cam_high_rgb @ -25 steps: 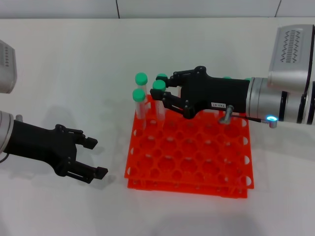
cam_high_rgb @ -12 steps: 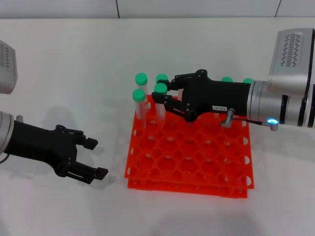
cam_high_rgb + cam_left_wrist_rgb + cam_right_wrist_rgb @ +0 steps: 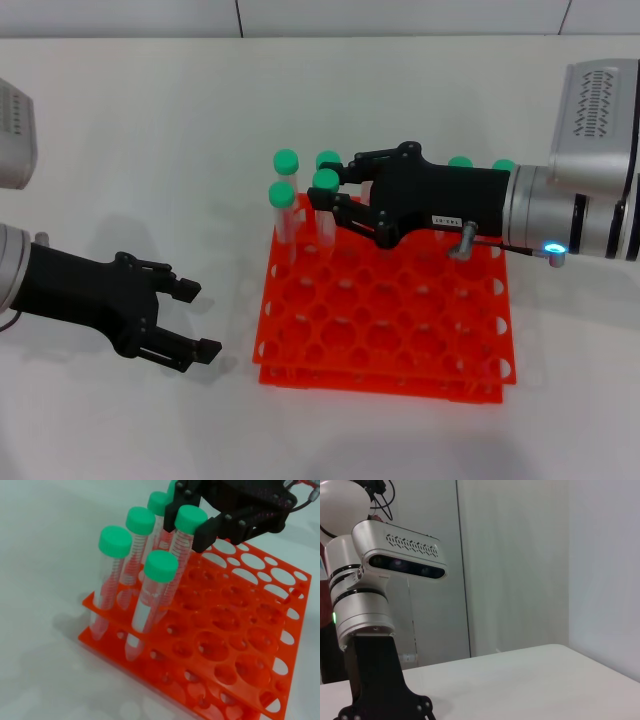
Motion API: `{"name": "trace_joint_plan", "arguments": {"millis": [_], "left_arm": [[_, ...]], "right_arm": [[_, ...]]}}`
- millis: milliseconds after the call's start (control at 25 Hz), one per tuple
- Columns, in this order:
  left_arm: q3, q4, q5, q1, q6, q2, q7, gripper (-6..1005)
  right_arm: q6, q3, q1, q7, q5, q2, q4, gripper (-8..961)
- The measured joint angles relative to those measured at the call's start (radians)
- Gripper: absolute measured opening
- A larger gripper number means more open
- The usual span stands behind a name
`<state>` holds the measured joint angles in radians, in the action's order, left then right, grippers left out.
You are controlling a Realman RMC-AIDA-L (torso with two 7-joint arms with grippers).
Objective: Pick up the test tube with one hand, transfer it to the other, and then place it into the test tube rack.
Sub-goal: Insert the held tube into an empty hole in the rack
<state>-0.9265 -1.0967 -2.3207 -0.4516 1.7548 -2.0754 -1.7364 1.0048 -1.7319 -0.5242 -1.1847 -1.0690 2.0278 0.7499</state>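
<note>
Clear plastic with a green screw cap, so the test tube (image 3: pixel 325 212) looks light, stiff and probably a bit slick; I'd grip it just under the cap, which is where the right pincer (image 3: pixel 338 200) sits now. Its fingers are closed on the tube right below the cap, and the tube's lower end is already down in a hole near the far-left corner of the orange rack (image 3: pixel 400 330). Several other capped tubes stand in that back area; most holes are empty. The left pincer (image 3: pixel 192 320) hangs spread wide over the white surface (image 3: pixel 150 130), holding nothing, off to the rack's left.
</note>
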Motion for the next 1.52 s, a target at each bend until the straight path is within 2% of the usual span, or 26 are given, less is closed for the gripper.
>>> {"name": "trace_joint_plan", "arguments": {"millis": [1520], "left_arm": [[0.0, 0.0, 0.0, -0.004, -0.008, 0.0, 0.0, 876]], "right_arm": [[-0.001, 0.001, -0.005, 0.039, 0.051, 0.0, -0.051, 270]]}}
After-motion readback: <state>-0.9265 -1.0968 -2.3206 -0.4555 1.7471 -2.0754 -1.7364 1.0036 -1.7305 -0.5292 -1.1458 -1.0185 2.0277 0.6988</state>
